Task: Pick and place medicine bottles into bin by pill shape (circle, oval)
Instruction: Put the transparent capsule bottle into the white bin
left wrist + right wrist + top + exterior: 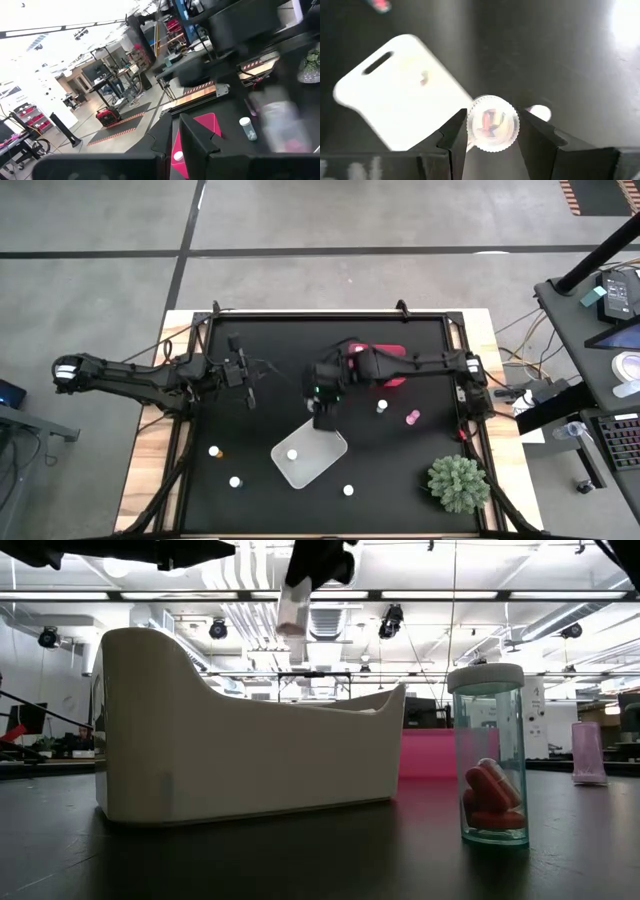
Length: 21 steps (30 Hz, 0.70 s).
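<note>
Closest to the low camera stands a teal-tinted bottle (pixel 490 755) with a white cap, red and white capsules visible inside, upright on the black table (pixel 320 860). Beside it sits the white bin (pixel 230 745), whose tall wall blocks whatever lies inside from this level view; from above, one white-capped bottle (pixel 292 454) shows inside the bin (pixel 325 465). Behind it a pink bin (pixel 428 755) is only partly visible, cut off by the white wall and the teal bottle. Right gripper (pixel 491 131): fingers pressed against the ribbed white cap of a clear bottle (pixel 492 123), holding it in the air above the table just off the white bin's edge; the low view shows the same bottle (pixel 292 612) hanging well above the bin rim. From overhead the right gripper (pixel 322 412) covers the bottle almost completely. Left gripper (pixel 247 376): parked over the table's left part, well apart from the bins; I cannot tell whether its fingers are apart or together. Loose bottles: two (pixel 214 451) (pixel 235 481) left of the white bin, one (pixel 348 490) near the front edge, a white one (pixel 381 407) and a pink one (pixel 411 417) to the right. Spiky green plant (pixel 458 482) at the table's front right corner. Pill shapes in the distant bottles are too small to make out.
</note>
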Each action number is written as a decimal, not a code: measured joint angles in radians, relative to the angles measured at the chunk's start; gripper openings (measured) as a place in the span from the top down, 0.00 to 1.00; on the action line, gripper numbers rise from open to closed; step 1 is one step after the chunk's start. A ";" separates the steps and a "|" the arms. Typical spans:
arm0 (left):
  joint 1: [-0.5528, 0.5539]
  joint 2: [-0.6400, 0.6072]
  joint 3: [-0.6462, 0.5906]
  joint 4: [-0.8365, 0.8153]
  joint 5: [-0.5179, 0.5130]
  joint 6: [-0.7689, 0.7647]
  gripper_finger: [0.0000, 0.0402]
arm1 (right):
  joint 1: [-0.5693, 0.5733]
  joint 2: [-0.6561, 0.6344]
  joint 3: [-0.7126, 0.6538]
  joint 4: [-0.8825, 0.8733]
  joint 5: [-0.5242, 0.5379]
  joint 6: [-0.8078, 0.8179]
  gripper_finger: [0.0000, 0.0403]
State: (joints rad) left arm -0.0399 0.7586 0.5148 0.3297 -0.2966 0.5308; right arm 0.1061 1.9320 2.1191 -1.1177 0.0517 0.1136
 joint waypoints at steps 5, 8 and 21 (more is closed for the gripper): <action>0.000 -0.002 0.000 0.000 0.000 0.000 0.96 | 0.080 0.001 -0.026 0.003 -0.004 -0.009 0.65; 0.000 -0.002 0.000 0.002 0.000 0.000 0.96 | 0.118 0.001 -0.049 0.009 -0.003 -0.009 0.65; 0.000 -0.002 0.000 0.002 0.000 0.000 0.96 | 0.184 0.002 -0.202 0.138 -0.002 0.037 0.65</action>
State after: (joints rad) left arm -0.0399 0.7570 0.5148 0.3321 -0.2966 0.5312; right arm 0.2905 1.9335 1.9175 -0.9797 0.0492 0.1506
